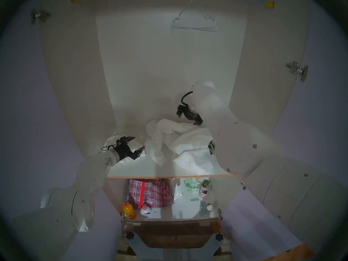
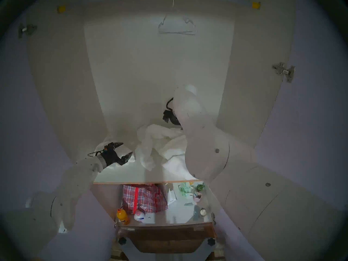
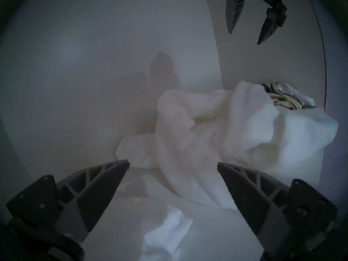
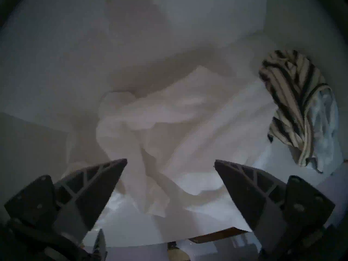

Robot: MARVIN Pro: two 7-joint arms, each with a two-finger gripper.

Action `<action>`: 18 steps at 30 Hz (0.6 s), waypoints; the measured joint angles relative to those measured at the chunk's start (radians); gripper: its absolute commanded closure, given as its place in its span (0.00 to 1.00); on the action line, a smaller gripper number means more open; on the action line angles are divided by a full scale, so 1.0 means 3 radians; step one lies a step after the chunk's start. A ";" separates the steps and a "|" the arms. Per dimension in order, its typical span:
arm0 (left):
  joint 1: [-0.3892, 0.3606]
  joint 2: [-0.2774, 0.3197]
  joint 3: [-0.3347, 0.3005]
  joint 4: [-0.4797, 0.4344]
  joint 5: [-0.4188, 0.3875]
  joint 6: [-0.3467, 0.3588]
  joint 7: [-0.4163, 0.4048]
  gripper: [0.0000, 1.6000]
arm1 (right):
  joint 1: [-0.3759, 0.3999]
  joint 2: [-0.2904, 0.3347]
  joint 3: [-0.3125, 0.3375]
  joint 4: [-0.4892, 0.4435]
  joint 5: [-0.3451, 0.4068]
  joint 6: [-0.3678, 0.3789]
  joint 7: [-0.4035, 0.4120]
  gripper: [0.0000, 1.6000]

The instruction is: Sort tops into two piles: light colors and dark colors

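A big heap of white and cream tops (image 1: 180, 140) lies on the wardrobe shelf, also seen in the left wrist view (image 3: 188, 132) and the right wrist view (image 4: 169, 123). Behind it on the right lies the beige black-striped top (image 4: 288, 96) with a pale grey-blue one (image 4: 323, 123) against it; the right arm hides most of both in the head views. My left gripper (image 1: 138, 142) hovers open just left of the heap, above a small white cloth (image 3: 165, 232). My right gripper (image 4: 170, 160) hangs open above the heap's back edge, holding nothing.
The shelf's front edge (image 1: 169, 176) runs below the heap. Underneath stand a red checked bag (image 1: 150, 192), an orange bottle (image 1: 129, 210) and a white plastic bag (image 1: 186, 206). A wire hanger (image 1: 194, 22) hangs high at the back. Wardrobe walls close both sides.
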 measured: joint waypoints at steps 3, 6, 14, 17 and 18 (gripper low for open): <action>0.0150 -0.0023 -0.0009 -0.0304 0.0033 -0.0156 0.0300 0.00 | -0.0166 0.0065 0.0001 -0.0006 -0.0024 -0.0002 -0.0063 0.00; 0.0323 -0.0043 0.0007 -0.0679 0.0107 -0.0210 0.0666 0.00 | -0.0361 0.0121 -0.0019 -0.0015 -0.0056 -0.0016 -0.0093 0.00; 0.0778 -0.0064 0.0085 -0.1543 0.0338 0.0266 0.1391 0.00 | -0.0670 0.0225 -0.0226 -0.0019 -0.0144 -0.0228 0.0047 0.00; 0.1008 -0.0057 0.0133 -0.1955 0.0413 0.0708 0.1430 0.00 | -0.0672 0.0340 -0.0361 0.0131 -0.0182 -0.0501 0.0343 0.00; 0.1070 -0.0056 0.0146 -0.2065 0.0429 0.0820 0.1426 0.00 | -0.0659 0.0381 -0.0412 0.0215 -0.0190 -0.0551 0.0467 0.00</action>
